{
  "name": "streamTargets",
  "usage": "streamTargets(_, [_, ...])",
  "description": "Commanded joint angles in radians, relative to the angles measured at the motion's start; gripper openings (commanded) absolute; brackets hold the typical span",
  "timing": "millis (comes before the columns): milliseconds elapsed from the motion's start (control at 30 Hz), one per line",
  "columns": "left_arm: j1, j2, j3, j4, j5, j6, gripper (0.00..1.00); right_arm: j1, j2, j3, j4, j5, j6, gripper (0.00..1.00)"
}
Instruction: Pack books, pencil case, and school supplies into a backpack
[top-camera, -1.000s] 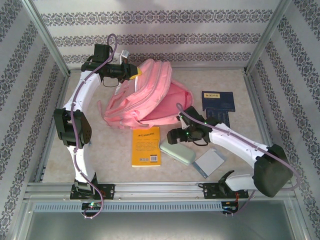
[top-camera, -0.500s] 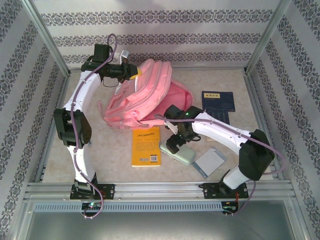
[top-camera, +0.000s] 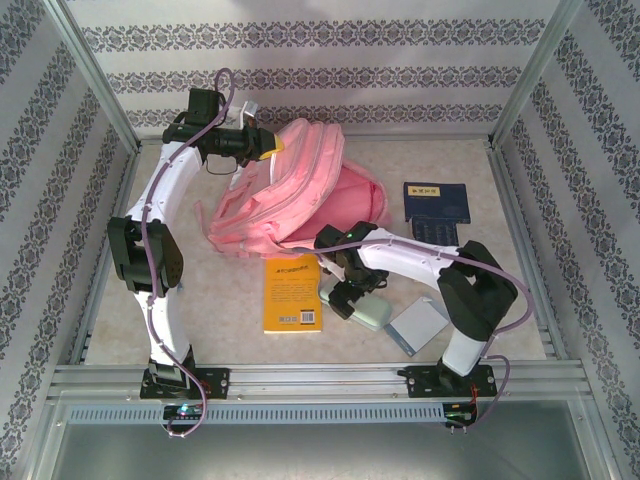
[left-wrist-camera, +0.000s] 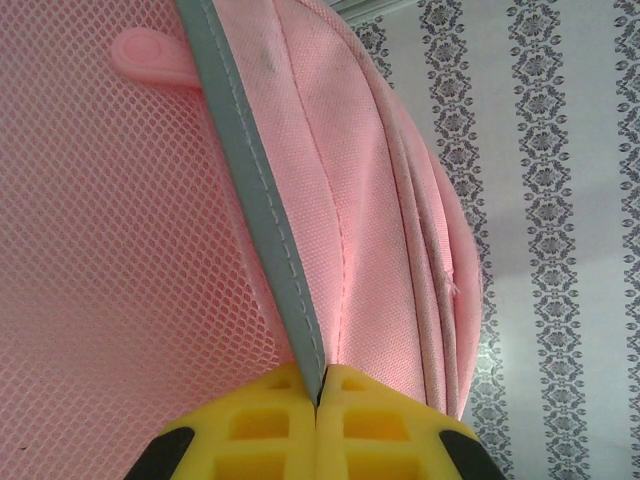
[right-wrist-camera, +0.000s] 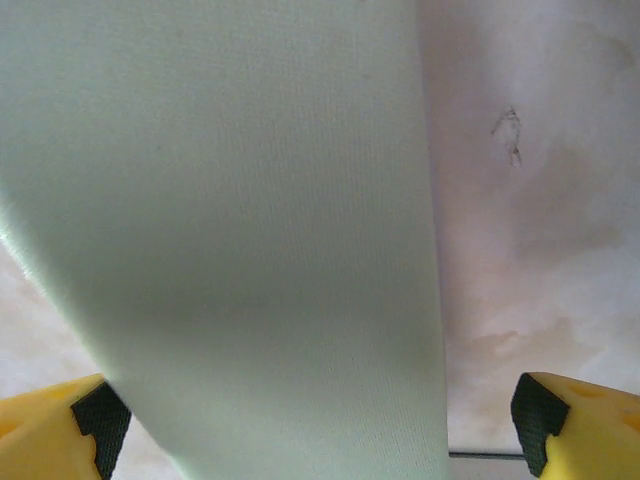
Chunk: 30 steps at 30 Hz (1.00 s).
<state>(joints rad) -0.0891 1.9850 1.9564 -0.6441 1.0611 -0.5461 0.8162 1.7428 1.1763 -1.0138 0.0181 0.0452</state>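
Right gripper of mine is spread wide over the mint-green pencil case. Left gripper pinches the grey trim of the pink backpack.

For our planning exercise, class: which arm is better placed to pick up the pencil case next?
Right. The right gripper stands open astride the mint pencil case; the left gripper is shut on the grey trim of the backpack, holding it.

The right gripper has dropped toward the near edge of the table and now sits over the left end of the pencil case, its wide jaws straddling the case. The right arm's elbow has folded in from the right edge toward the middle.
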Motion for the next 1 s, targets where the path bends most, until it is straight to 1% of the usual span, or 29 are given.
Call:
streamTargets(0, [0.025, -0.048, 0.001, 0.058, 0.039, -0.008, 0.0, 0.005, 0.008, -0.01, 0.012, 0.008, -0.006, 0.98])
streamTargets(133, [0.025, -0.048, 0.001, 0.063, 0.04, -0.012, 0.0, 0.005, 0.011, -0.019, 0.027, -0.026, -0.001, 0.98])
streamTargets(433, [0.025, -0.055, -0.005, 0.064, 0.043, -0.012, 0.0, 0.009, 0.044, -0.027, 0.045, -0.061, 0.01, 0.98])
streamTargets(633, [0.025, -0.061, -0.011, 0.066, 0.042, -0.014, 0.0, 0.011, 0.064, -0.043, 0.071, -0.07, 0.026, 0.98])
streamTargets(967, [0.025, -0.068, -0.014, 0.07, 0.044, -0.017, 0.0, 0.011, 0.101, -0.06, 0.105, -0.05, 0.051, 0.97])
